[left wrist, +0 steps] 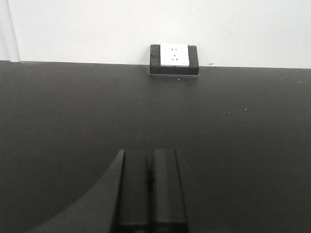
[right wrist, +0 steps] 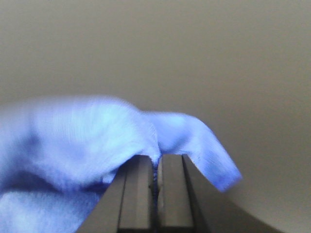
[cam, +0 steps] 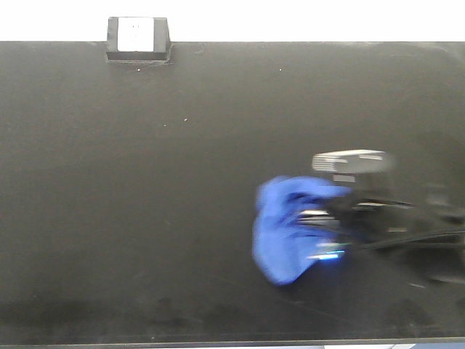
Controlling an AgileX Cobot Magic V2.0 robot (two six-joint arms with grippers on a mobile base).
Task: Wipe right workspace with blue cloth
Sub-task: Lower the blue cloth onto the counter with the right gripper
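Showing the blue cloth, soft, light and easily bunched, lying crumpled right of centre on the black countertop, a fold clamped by the right gripper; left gripper jaws together, empty.

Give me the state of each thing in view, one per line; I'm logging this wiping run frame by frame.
blue cloth: bunched up, pinched in the right gripper, lying on the countertop.
right gripper: shut on the cloth, blurred in the front view.
left gripper: shut, empty, above bare countertop.
black countertop: matte, a few pale specks.
small black box: white-faced, at the far edge against the wall.
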